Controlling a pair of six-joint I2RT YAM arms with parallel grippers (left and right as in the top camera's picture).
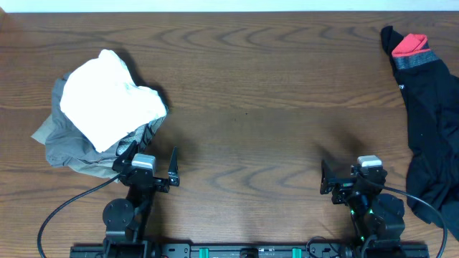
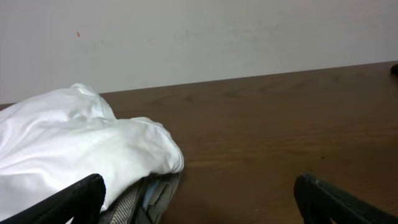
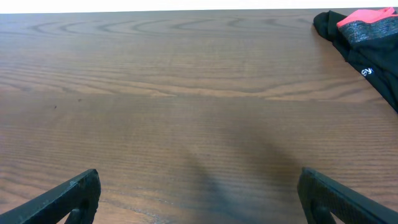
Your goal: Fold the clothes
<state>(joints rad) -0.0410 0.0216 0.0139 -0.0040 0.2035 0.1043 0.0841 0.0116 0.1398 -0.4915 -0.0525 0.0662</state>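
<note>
The black trousers lie in a long heap at the right edge of the brown surface, grey waistband at the far end. On the left, a white cloth sits on a grey cloth. The left gripper is just beside that pile, the right gripper near the trousers, both with jaws spread wide, holding nothing.

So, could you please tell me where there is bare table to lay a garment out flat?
The widest bare stretch is the middle of the table, between the white garment heaped on a grey garment at the left and the black trousers at the right. Both ends are crowded.
</note>
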